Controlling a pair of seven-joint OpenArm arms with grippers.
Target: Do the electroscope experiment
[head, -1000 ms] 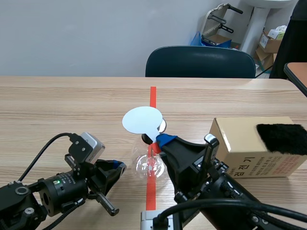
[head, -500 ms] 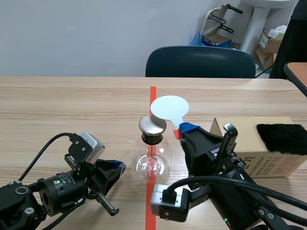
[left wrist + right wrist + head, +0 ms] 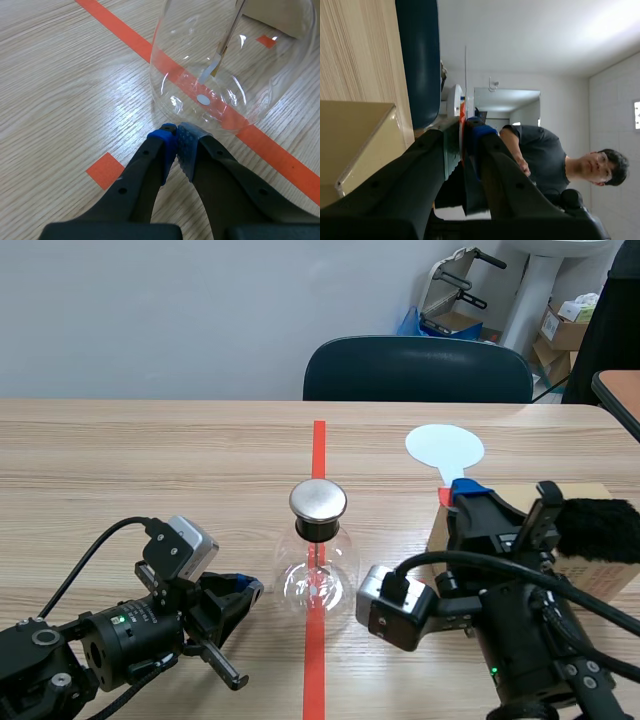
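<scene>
Charging step, I'd judge: right pincer (image 3: 455,492) clamps the paddle (image 3: 444,446) above the box (image 3: 438,537), fur (image 3: 600,530) beside it; left pincer (image 3: 176,135) closed empty, flask (image 3: 318,575) just ahead; next, rub paddle on fur.

Electroscope flask (image 3: 318,578) clear glass, cap (image 3: 318,500) brushed silver; paddle (image 3: 444,446) disc pale blue-white, stem orange-red; box (image 3: 438,538) tan cardboard; fur cloth (image 3: 603,530) black; table (image 3: 150,460) light woodgrain; tape line (image 3: 318,440) orange-red; chair (image 3: 420,370) dark teal.
</scene>
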